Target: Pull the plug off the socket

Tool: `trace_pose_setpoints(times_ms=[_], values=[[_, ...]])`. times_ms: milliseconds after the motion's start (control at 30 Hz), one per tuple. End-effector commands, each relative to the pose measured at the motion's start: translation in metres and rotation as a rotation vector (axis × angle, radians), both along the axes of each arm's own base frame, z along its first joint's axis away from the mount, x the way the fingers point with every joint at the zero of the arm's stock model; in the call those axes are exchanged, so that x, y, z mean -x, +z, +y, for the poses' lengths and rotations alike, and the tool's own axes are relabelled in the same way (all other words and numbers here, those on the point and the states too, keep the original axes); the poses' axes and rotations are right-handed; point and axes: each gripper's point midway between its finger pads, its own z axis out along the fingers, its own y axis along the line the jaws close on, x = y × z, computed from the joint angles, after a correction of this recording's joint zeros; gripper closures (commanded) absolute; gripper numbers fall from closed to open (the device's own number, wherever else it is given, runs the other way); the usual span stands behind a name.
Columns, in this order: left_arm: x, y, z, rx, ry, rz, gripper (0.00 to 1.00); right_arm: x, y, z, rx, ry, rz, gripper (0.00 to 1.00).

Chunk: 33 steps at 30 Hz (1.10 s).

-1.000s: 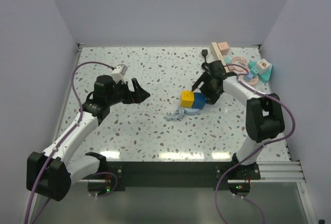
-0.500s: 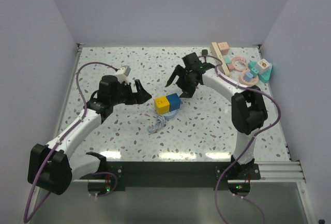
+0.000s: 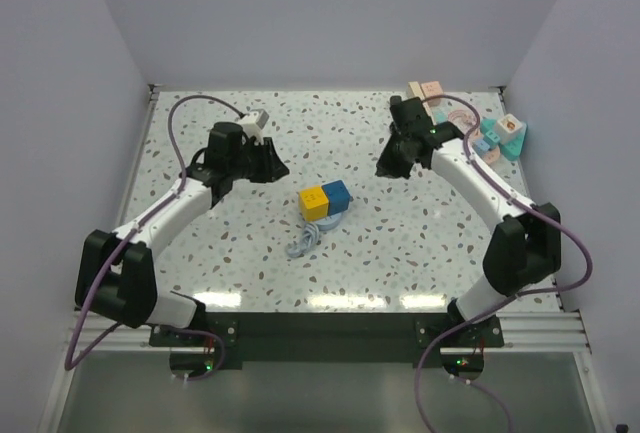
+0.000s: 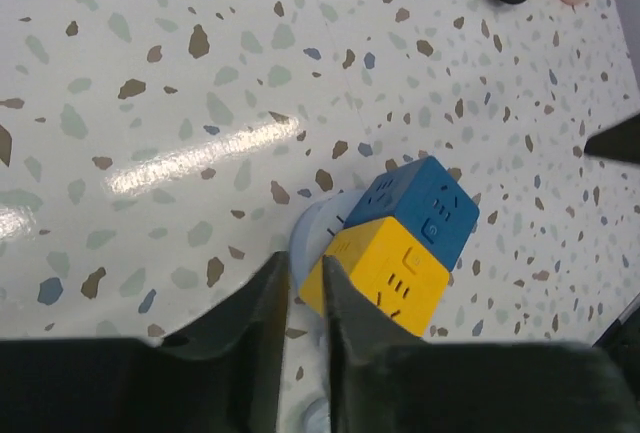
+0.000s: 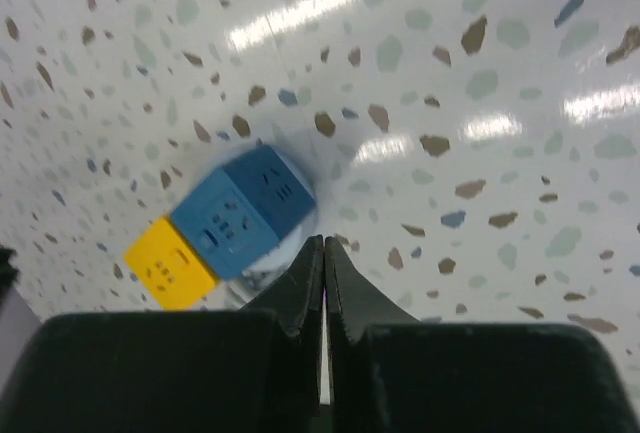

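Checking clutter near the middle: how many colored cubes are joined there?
2: a yellow cube and a blue cube, touching side by side at table center, on a pale round base. More toy blocks sit at the far right; some may be hidden.

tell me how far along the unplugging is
Nothing looks done. The right fingers are shut on nothing and the left fingers hold nothing, both off the joined yellow and blue plug and socket at table center. The plug is in plain view. Reaching, gripping and pulling remain.
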Motion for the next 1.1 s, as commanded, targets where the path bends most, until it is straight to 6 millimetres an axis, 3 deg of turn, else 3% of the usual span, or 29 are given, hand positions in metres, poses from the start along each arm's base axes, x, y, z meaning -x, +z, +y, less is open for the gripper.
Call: trace_pose_setpoints(times_ms=[0,33,100,200,300,433,533,567,633,867,900,1067], values=[[-0.026,0.014,-0.008,-0.034,-0.047,-0.075,0.77,0.043,-0.007,0.008,-0.008,0.096,0.032,1.0],[-0.027,0.012,-0.012,-0.034,-0.063,-0.066,0.91,0.056,-0.013,0.009,-0.019,0.111,0.042,1.0],[-0.03,0.002,-0.017,-0.035,-0.093,-0.043,1.0,0.069,-0.017,0.015,-0.052,0.131,0.055,1.0],[-0.029,-0.011,-0.027,-0.003,-0.14,-0.003,1.0,0.081,-0.032,0.025,-0.075,0.159,0.069,1.0],[-0.025,-0.021,-0.039,0.046,-0.191,0.031,1.0,0.081,-0.046,0.038,-0.086,0.19,0.084,1.0],[-0.015,-0.023,-0.058,0.099,-0.255,0.056,1.0,0.063,-0.056,0.061,-0.092,0.233,0.083,1.0],[-0.006,-0.025,-0.066,0.118,-0.28,0.068,1.0,0.048,-0.052,0.073,-0.096,0.252,0.074,1.0],[0.002,-0.032,-0.07,0.119,-0.291,0.092,1.0,0.045,-0.061,0.076,-0.086,0.258,0.096,1.0],[0.004,-0.031,-0.075,0.132,-0.309,0.074,1.0,0.036,-0.056,0.084,-0.098,0.273,0.09,1.0],[0.036,-0.064,-0.064,0.113,-0.295,0.146,1.0,0.002,-0.053,0.101,-0.067,0.326,0.072,1.0],[0.038,-0.064,-0.062,0.109,-0.291,0.144,1.0,-0.005,-0.047,0.107,-0.077,0.338,0.057,1.0],[0.054,-0.065,-0.056,0.127,-0.262,0.161,1.0,-0.019,-0.058,0.121,-0.069,0.406,0.085,1.0]])
